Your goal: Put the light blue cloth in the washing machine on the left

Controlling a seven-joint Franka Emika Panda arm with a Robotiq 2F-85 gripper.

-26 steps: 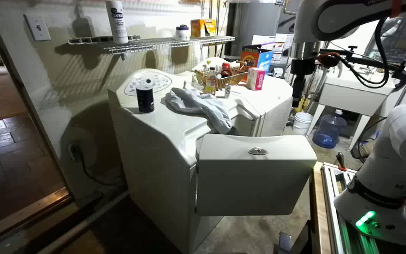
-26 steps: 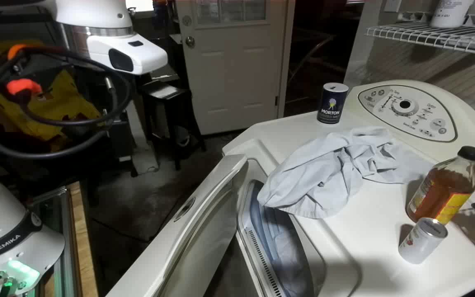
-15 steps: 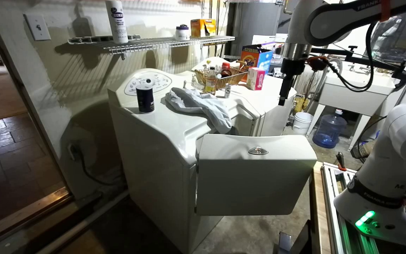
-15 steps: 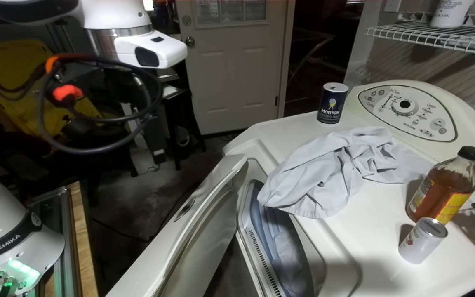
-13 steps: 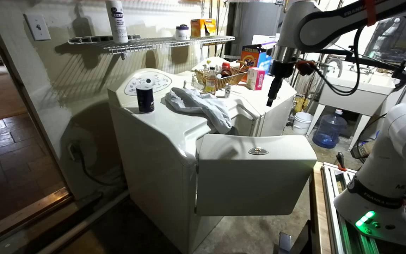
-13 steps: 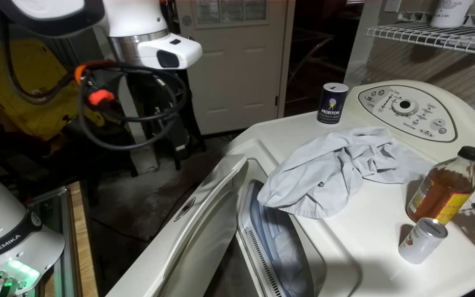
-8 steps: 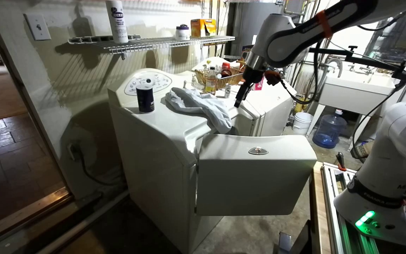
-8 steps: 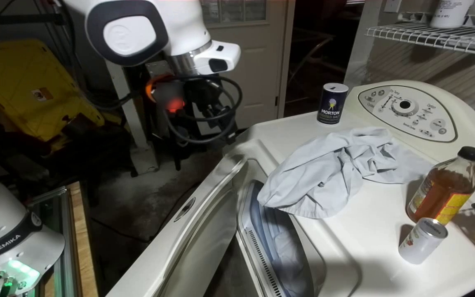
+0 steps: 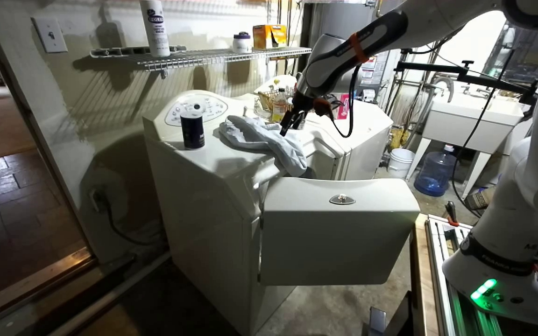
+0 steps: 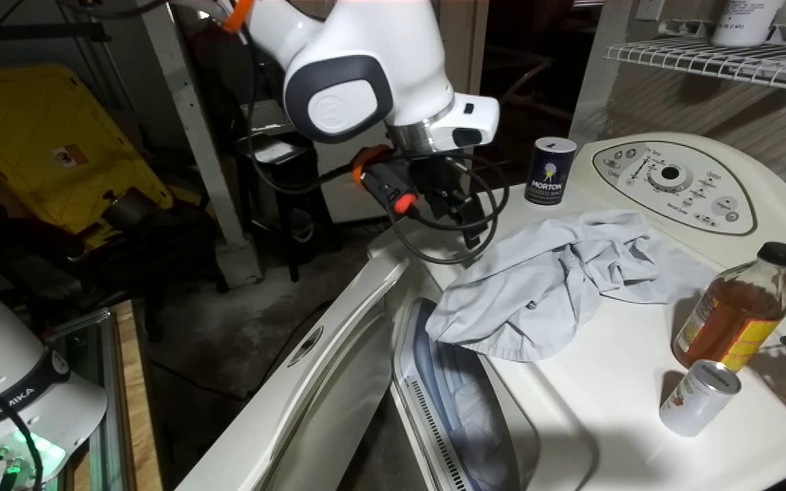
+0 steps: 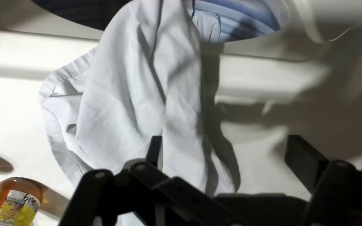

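Observation:
The light blue cloth point(image 9: 262, 137) lies crumpled on top of the white washing machine point(image 9: 203, 196), with its front end hanging at the opening; it also shows in an exterior view point(image 10: 529, 300) and the wrist view point(image 11: 118, 103). The machine's door point(image 9: 339, 242) stands open. The opening with its pale blue inside point(image 10: 478, 409) shows below the cloth. My gripper point(image 11: 228, 150) is open and empty. In the wrist view its left finger is over the cloth and its right finger point(image 11: 303, 160) over the bare top. In both exterior views the gripper point(image 10: 473, 235) is by the cloth.
A dark salt can point(image 10: 548, 170), an amber bottle point(image 10: 734, 314) and a small white can point(image 10: 700, 399) stand on the machine around the cloth. A wire basket point(image 9: 264, 102) and a pink box point(image 9: 343, 106) stand behind. A wire shelf point(image 9: 222, 57) hangs above.
The arm has swung from beside the sink, leftward in an exterior view, across to the cloth, and the gripper has tilted and lowered. The cloth and door have not moved.

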